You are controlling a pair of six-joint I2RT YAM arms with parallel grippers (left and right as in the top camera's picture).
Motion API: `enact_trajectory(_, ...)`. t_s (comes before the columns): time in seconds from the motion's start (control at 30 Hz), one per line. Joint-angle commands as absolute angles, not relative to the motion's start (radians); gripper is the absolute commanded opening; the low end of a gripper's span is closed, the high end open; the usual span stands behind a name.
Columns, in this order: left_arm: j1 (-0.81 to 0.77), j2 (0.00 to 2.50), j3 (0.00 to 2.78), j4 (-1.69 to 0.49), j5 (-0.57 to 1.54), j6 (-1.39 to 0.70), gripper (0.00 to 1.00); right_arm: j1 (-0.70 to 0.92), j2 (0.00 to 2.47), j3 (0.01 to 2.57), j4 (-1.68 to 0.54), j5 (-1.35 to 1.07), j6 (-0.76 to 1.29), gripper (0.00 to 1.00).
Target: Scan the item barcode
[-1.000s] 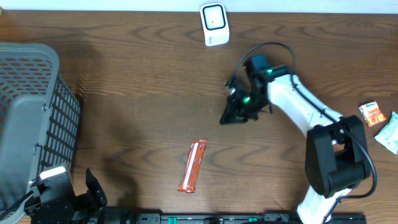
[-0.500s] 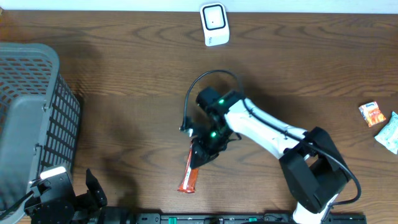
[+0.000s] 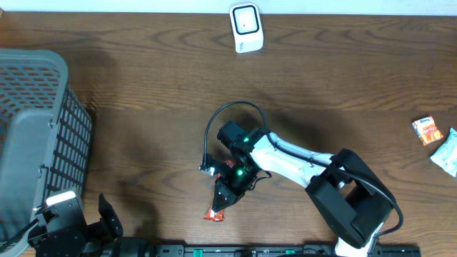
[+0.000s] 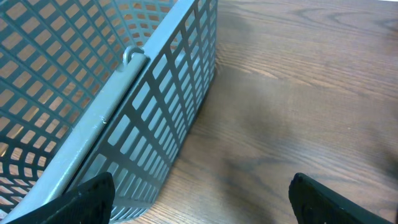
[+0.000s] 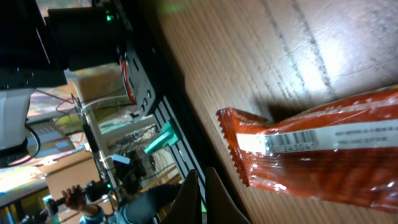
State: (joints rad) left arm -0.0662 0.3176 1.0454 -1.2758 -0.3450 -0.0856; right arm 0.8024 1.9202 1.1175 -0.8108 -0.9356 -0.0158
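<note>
The item is an orange snack bar wrapper (image 3: 213, 213); from overhead only its lower end shows, the rest lies under my right arm. In the right wrist view the wrapper (image 5: 336, 168) lies flat on the wood with a white barcode strip (image 5: 292, 144) facing up. My right gripper (image 3: 222, 199) is low over the bar and shut (image 5: 203, 198), its tips just off the wrapper's crimped end with nothing between them. A white scanner (image 3: 246, 28) stands at the table's far edge. My left gripper (image 4: 205, 202) hangs open beside the basket at the near left.
A grey mesh basket (image 3: 32, 128) fills the left side, and its wall (image 4: 155, 124) is close to my left fingers. Two small snack packets (image 3: 427, 130) (image 3: 448, 152) lie at the right edge. A black rail runs along the table's front edge.
My right arm has swung from the upper middle of the table down and left onto the snack bar. The bar and the left arm have stayed put.
</note>
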Motion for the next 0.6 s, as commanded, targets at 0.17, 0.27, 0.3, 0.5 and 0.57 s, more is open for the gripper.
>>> enact_trajectory(0.17, -0.062, 0.311, 1.043, -1.276, -0.348, -0.092, 0.90, 0.808, 1.978, 1.113, -0.701, -0.940, 0.126, 0.01)
enact_trajectory(0.27, -0.062, 0.311, 1.044, -1.276, -0.348, -0.092, 0.90, 0.810, 2.038, 1.113, -0.657, -0.941, 0.172, 0.01)
enact_trajectory(0.3, -0.062, 0.311, 1.043, -1.277, -0.348, -0.092, 0.90, 0.812, 2.062, 1.113, -0.654, -0.940, 0.181, 0.01)
enact_trajectory(0.5, -0.062, 0.311, 1.044, -1.280, -0.348, -0.092, 0.90, 0.819, 2.179, 1.113, -0.656, -0.831, 0.201, 0.01)
enact_trajectory(0.57, -0.062, 0.311, 1.043, -1.280, -0.348, -0.092, 0.90, 0.812, 2.173, 1.114, -0.658, -0.801, 0.212, 0.01)
